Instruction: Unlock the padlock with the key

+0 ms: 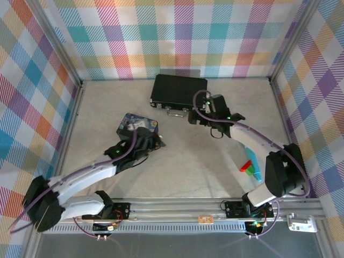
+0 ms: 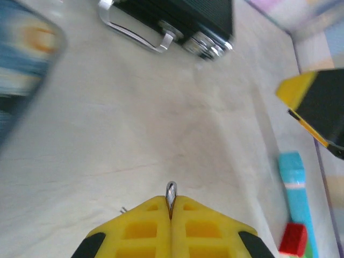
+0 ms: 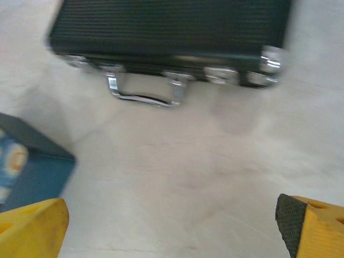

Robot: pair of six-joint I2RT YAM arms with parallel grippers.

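Silvery shackle of padlock [image 2: 171, 192] between left hand's [image 2: 171, 207] pressed-together yellow fingers [image 2: 141, 221]

I'm seeing checked walls [image 1: 183, 32] in many colours standing round three sides. Pale beige floor [image 1: 204, 161] lying flat, soft light falling evenly on it. Grey metal posts [image 1: 56, 45] running up corners, metal rail [image 1: 177, 205] lying along near edge.

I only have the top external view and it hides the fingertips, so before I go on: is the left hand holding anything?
Observer: Yes. In its wrist view the left hand is shut on what looks like the padlock, with a silvery shackle poking out between the fingertips.
Operator: And the right hand?
Observer: In its wrist view the right hand is wide open with bare floor between the fingers, and it faces the black case.
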